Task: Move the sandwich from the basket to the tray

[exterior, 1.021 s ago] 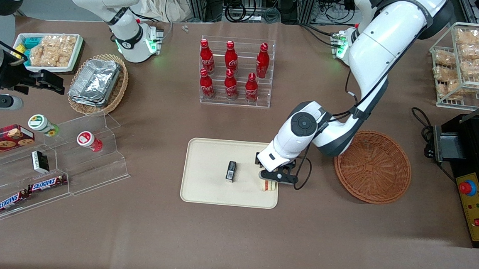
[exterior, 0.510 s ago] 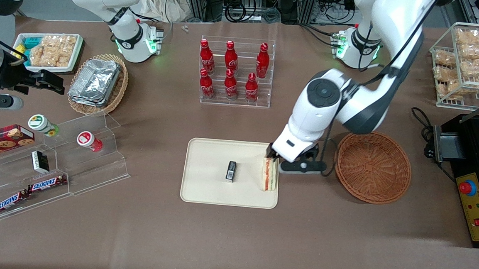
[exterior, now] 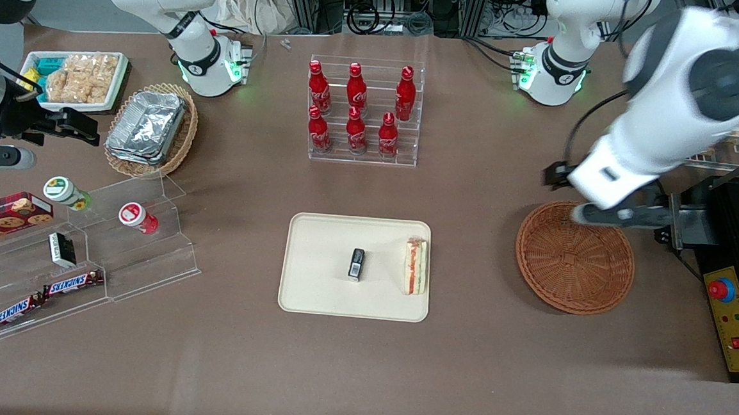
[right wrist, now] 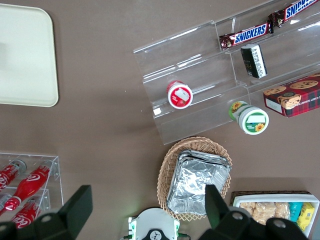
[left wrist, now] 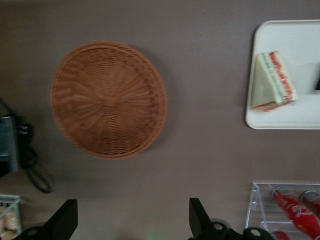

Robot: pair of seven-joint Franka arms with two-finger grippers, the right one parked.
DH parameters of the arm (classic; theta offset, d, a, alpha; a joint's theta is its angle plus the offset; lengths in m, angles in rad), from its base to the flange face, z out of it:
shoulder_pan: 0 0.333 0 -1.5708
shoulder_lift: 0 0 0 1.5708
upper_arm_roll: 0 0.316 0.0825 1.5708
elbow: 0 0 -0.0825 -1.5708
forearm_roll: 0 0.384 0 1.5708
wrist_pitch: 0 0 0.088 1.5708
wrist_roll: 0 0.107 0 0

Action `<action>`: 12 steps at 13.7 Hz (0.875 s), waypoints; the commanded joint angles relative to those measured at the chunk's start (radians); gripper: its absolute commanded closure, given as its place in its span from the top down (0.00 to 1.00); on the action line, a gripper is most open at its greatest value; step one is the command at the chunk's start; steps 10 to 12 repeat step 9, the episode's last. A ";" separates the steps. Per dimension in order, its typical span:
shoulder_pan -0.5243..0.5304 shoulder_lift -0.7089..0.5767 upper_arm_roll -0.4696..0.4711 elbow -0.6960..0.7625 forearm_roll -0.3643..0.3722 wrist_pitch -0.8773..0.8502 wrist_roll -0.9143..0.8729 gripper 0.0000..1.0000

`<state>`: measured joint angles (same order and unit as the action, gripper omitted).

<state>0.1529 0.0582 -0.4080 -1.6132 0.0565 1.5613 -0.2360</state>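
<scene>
The sandwich [exterior: 415, 266] lies on the cream tray [exterior: 319, 294], close against the tray's edge on the working arm's side, with its red and green filling facing up. A small dark packet [exterior: 356, 263] lies on the same tray, near the sandwich but not touching it. The wicker basket [exterior: 575, 256] sits well apart from the tray, toward the working arm's end of the surface, and its woven floor shows bare in both the front view and the left wrist view (nothing hides in the weave that I can make out).

The left arm's tool [left wrist: 131, 220] hangs high over the surface, above the basket's rim farther from the front camera. Its two fingers [left wrist: 65, 220] stand wide apart with nothing between them.

Judged from how things lie, the task looks essentially finished: the sandwich is out of the basket and resting flat on the tray, free of the tool. What may be left is only for the arm to settle somewhere out of the way. The one small caution is the sandwich's place so near the tray's rim, though it appears wholly inside it. The rack of red cola bottles [exterior: 357, 110] stands farther from the front camera than the tray and has no part in this.
</scene>
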 commanded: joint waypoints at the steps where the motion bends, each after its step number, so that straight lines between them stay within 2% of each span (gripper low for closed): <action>1: 0.059 -0.073 -0.012 -0.022 -0.020 -0.038 0.032 1.00; 5: 0.039 -0.077 0.007 0.038 -0.017 -0.069 0.027 1.00; 9: -0.149 -0.078 0.197 0.038 -0.027 -0.102 0.018 1.00; 12: -0.149 -0.078 0.197 0.038 -0.027 -0.102 0.018 1.00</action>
